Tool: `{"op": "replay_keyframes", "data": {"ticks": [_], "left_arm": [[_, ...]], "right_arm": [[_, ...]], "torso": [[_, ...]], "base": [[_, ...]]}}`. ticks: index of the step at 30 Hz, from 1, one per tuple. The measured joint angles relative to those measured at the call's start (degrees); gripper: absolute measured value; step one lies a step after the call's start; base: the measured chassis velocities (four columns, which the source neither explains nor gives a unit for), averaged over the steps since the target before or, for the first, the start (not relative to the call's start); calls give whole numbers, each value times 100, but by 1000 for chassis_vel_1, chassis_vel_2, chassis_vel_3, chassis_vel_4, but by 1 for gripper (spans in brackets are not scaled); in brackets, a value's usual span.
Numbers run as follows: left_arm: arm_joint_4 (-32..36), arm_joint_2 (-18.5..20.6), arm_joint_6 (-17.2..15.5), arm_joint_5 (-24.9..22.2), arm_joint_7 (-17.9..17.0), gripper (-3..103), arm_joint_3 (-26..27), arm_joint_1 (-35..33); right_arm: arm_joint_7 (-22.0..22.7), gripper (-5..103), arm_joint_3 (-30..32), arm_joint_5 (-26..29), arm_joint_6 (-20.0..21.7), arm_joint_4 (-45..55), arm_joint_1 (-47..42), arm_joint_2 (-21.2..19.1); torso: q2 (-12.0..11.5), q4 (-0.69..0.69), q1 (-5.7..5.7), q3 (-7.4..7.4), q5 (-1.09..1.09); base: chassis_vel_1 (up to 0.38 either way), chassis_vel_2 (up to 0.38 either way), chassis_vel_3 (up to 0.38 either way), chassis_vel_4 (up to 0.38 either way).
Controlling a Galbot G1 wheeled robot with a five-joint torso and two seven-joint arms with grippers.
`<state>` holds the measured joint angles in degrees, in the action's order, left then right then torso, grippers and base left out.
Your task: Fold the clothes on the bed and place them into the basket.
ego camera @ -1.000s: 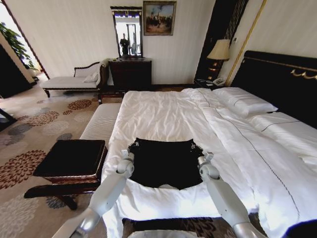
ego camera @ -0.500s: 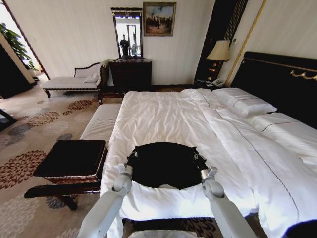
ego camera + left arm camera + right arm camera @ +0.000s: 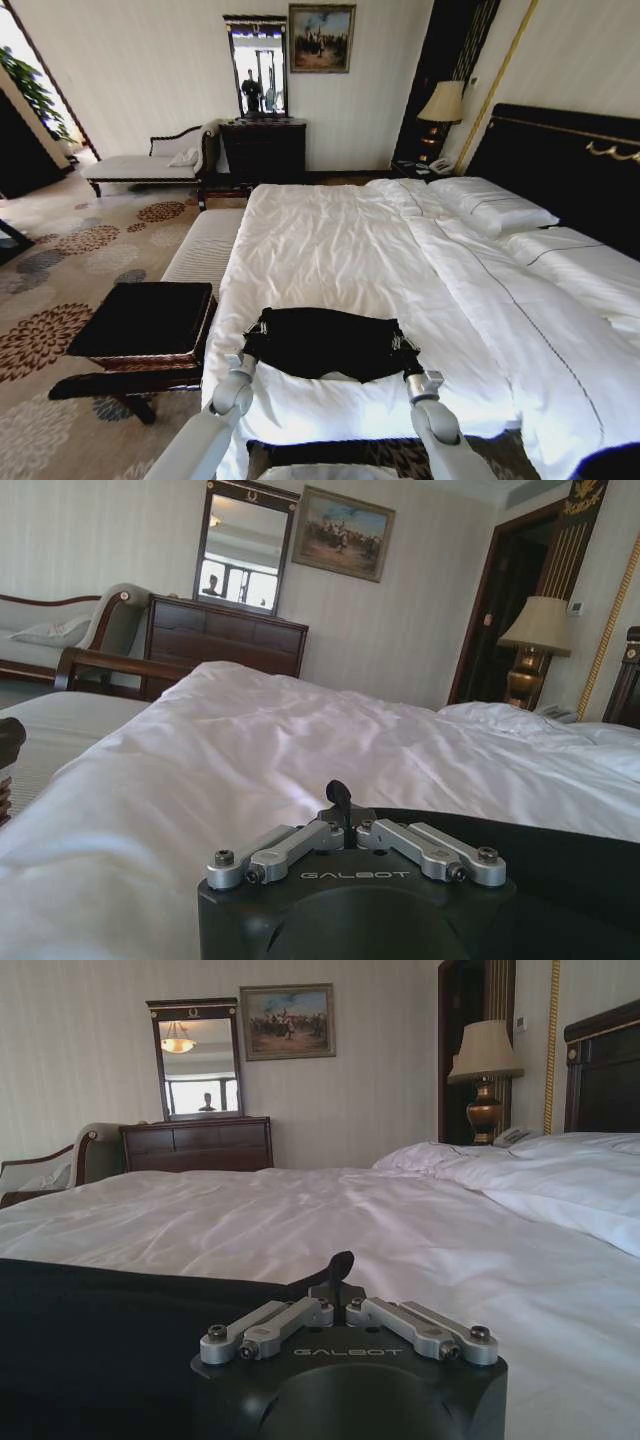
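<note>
Both arms reach over the near side of the bed point(image 3: 340, 240), and each gripper has its jaws pressed together on a pinch of the T-shirt point(image 3: 325, 342). The left gripper point(image 3: 252, 340) nips the shirt's left edge; in the left wrist view a small tuft of black cloth pokes up between the closed fingers point(image 3: 290, 846), with the rest of the shirt point(image 3: 560, 855) running off to one side of the jaws over the white duvet point(image 3: 250, 750). The right gripper point(image 3: 404, 352) nips the opposite edge the same way, a black tuft standing up from its closed fingers point(image 3: 410, 1322) and the shirt point(image 3: 120, 1330) lying off to the other side. Between the two sets of jaws the shirt lies as a wide, short, dark band, flat on the duvet near the side edge, its near hem dipping in the middle. Beyond the jaws the duvet runs bare, with the pillows point(image 3: 490, 205) and the dark headboard point(image 3: 570, 165) off to the right. Off to the left gripper's outer side, on the bench beside the bed, sits the basket point(image 3: 145, 322), well apart from the shirt.
</note>
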<state>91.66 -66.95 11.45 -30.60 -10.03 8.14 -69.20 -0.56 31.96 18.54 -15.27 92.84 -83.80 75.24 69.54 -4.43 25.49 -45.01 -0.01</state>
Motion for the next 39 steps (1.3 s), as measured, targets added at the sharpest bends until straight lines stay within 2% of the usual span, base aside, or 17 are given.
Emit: {"op": "replay_keyframes", "data": {"ticks": [8, 23, 25, 27, 29, 30, 31, 32, 35, 36, 37, 39], "left_arm": [[273, 151, 140, 445, 36, 0, 70, -549], [372, 144, 197, 683, 55, 0, 214, -868], [403, 153, 194, 690, -23, -2, 208, -914], [417, 151, 183, 693, -74, 2, 198, -939], [479, 145, 169, 729, -152, 12, 189, -1025], [548, 156, 169, 762, -156, 18, 194, -1088], [638, 182, 169, 796, -156, 18, 216, -1166], [638, 182, 169, 796, -156, 18, 216, -1166], [1121, 333, 172, 823, -151, 34, 411, -1470], [1121, 333, 172, 823, -151, 34, 411, -1470], [1216, 364, 171, 815, -151, 39, 447, -1507], [1588, 485, 86, 715, -178, 49, 511, -1539]], "right_arm": [[36, 0, 73, -80, -55, 213, -278, 117], [105, 0, 176, -247, -174, 443, -704, 328], [93, 0, 167, -299, -221, 419, -734, 363], [72, 0, 165, -338, -255, 375, -732, 379], [45, -1, 168, -467, -388, 288, -716, 414], [37, 4, 171, -471, -415, 293, -724, 419], [30, 9, 176, -449, -430, 336, -766, 423], [30, 9, 176, -449, -430, 336, -766, 423], [50, 25, 310, -298, -439, 588, -933, 438], [50, 25, 310, -298, -439, 588, -933, 438], [60, 25, 346, -262, -436, 648, -960, 442], [169, 36, 523, -9, -272, 1007, -1070, 433]], "torso": [[-1, 1, 1, -1, 1], [-1, 0, 1, -1, 1], [-1, 0, 1, 0, 1], [-1, 1, 1, -1, 1], [-2, 1, 1, -1, 2], [-2, 1, 1, -1, 1], [-2, 2, 1, -1, 1], [-2, 2, 1, -1, 1], [-1, 2, 0, -1, 2], [-1, 2, 0, -1, 2], [-2, 2, 0, -1, 2], [-1, 1, 0, 0, 2]], "base": [[0, 0, 0, 0], [0, 0, 0, 0], [0, 0, 0, 0], [0, 0, 0, 0], [0, 0, 0, 0], [0, 0, 0, 0], [0, 0, 0, 0], [0, 0, 0, 0], [0, 0, 0, 0], [0, 0, 0, 0], [0, 0, 0, 0], [0, 0, 0, 0]]}}
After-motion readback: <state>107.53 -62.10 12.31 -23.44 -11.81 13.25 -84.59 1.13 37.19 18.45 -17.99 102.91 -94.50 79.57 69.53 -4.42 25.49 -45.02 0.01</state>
